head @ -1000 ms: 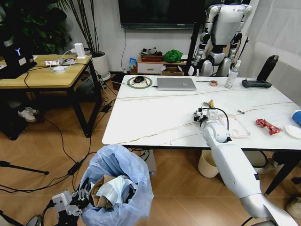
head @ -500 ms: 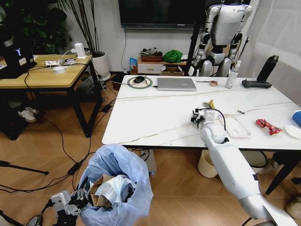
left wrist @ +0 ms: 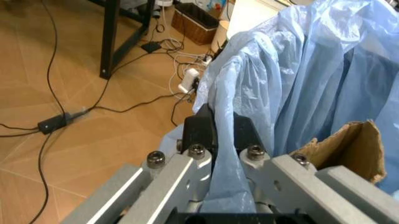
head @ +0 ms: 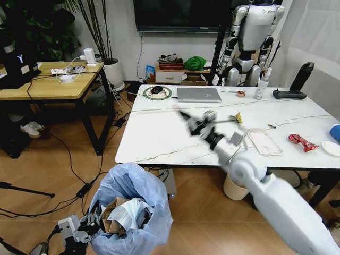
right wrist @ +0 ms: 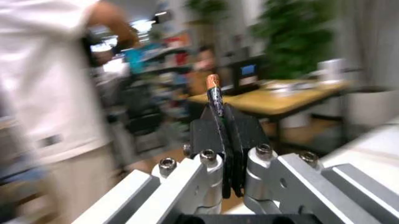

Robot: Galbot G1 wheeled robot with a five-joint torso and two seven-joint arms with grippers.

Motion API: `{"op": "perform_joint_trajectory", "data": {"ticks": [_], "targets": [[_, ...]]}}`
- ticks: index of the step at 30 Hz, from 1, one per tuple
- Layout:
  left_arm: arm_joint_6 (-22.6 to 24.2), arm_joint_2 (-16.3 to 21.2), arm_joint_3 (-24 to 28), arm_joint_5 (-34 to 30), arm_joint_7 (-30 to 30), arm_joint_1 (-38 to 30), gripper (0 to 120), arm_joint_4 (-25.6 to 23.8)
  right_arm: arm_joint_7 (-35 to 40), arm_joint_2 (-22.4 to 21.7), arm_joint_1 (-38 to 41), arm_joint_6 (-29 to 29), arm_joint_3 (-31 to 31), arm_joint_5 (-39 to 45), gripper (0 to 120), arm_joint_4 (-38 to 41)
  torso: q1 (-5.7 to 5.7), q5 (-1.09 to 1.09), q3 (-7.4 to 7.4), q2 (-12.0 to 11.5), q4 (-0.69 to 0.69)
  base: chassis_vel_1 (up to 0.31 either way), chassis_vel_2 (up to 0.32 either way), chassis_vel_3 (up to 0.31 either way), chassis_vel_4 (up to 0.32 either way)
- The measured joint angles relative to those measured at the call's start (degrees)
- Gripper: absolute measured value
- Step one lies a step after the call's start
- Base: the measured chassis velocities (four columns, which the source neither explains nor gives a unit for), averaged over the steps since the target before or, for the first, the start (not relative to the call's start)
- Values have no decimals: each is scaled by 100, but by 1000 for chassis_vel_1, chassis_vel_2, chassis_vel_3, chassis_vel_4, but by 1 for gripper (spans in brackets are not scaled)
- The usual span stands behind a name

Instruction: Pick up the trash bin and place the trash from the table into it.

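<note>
Below, one bin (head: 133, 212) sits on the floor just off the table's (head: 159, 133) near edge, the left gripper (left wrist: 223, 135) pinched shut on its blue bag; cardboard (left wrist: 346, 144) and a mask (head: 127, 211) lie inside. Above the tabletop, the blurred right gripper (head: 194, 123) clamps a thin dark scrap (right wrist: 214, 95). Six pieces remain: two wrappers, tray, small thin piece, cup, and lid (head: 332, 148), cut off at the frame's edge.

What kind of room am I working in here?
Probably a robotics lab or office set up like a lounge: a humanoid robot stands behind the table, a wall screen hangs at the back, and a desk carries cabled gear.
</note>
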Motion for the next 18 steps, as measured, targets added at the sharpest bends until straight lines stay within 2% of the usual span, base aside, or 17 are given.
{"op": "perform_joint_trajectory", "data": {"ticks": [3, 6, 14, 18], "targets": [[26, -21, -3, 0, -8, -1, 0, -26, -180, -140, -90, -4, -797, -273, 0, 278, 0, -1, 0, 0, 0, 0, 0, 0, 0], [35, -32, -6, 5, -12, 5, 0, -55, -278, -202, -265, -5, -1248, -695, 0, 307, 1, -1, 1, 0, -1, 0, 0, 0, 0], [52, -80, 96, 1, -21, 25, 0, -109, -137, -62, -560, -3, -1219, -1236, 1, 1, 1, 0, 1, 0, -1, 0, 0, 0, 0], [68, -89, 228, 7, -29, 31, 0, -109, -31, -91, -722, 2, -962, -1358, 18, -25, 1, 0, 1, 0, -1, 0, 0, 0, 0]]}}
